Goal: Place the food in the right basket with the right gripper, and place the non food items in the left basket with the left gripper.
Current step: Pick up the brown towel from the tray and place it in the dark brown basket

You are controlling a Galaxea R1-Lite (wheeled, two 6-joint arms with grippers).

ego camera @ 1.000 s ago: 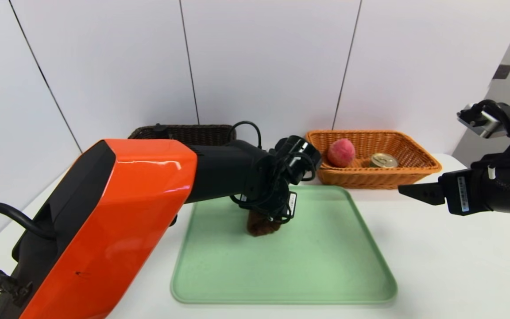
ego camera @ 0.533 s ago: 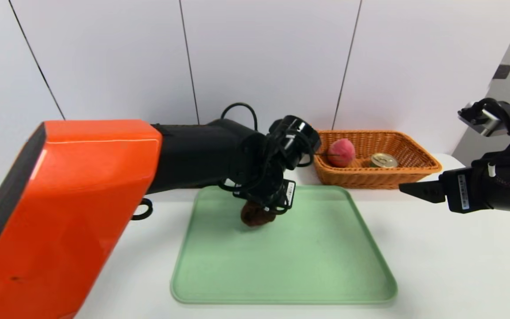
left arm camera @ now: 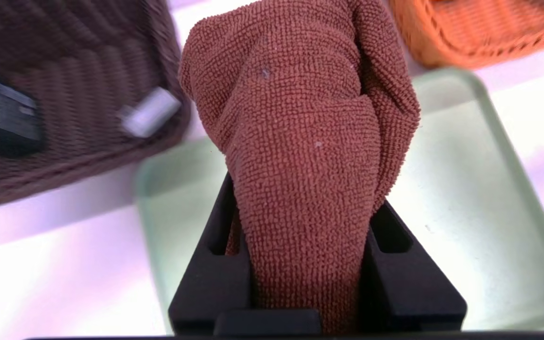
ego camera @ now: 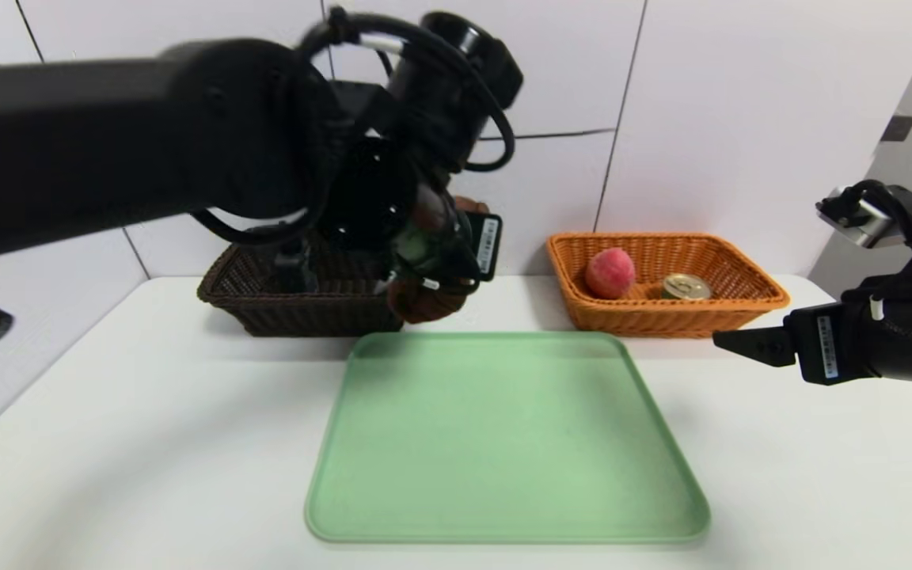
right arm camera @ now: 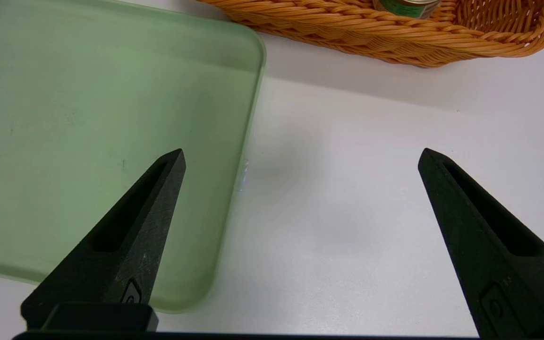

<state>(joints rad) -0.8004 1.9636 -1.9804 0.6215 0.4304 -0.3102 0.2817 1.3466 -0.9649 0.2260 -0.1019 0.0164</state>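
Observation:
A brown-red cloth (left arm camera: 300,141) hangs bunched between the fingers of my left gripper (left arm camera: 302,222), which is shut on it. In the head view the cloth (ego camera: 424,299) is held in the air by the right end of the dark brown left basket (ego camera: 298,305), above the table behind the green tray (ego camera: 503,435). The left basket (left arm camera: 64,94) holds a dark object and a small white one. The orange right basket (ego camera: 666,281) holds a peach (ego camera: 610,272) and a can (ego camera: 685,286). My right gripper (right arm camera: 300,160) stands open over the table beside the tray's right edge (right arm camera: 234,189).
The green tray lies bare in the middle of the white table (ego camera: 147,412). A white wall rises just behind both baskets. My left arm's black forearm (ego camera: 108,142) crosses the upper left of the head view.
My left gripper has lifted the cloth off the tray and carried it up and back toward the left basket. The right arm has stayed put.

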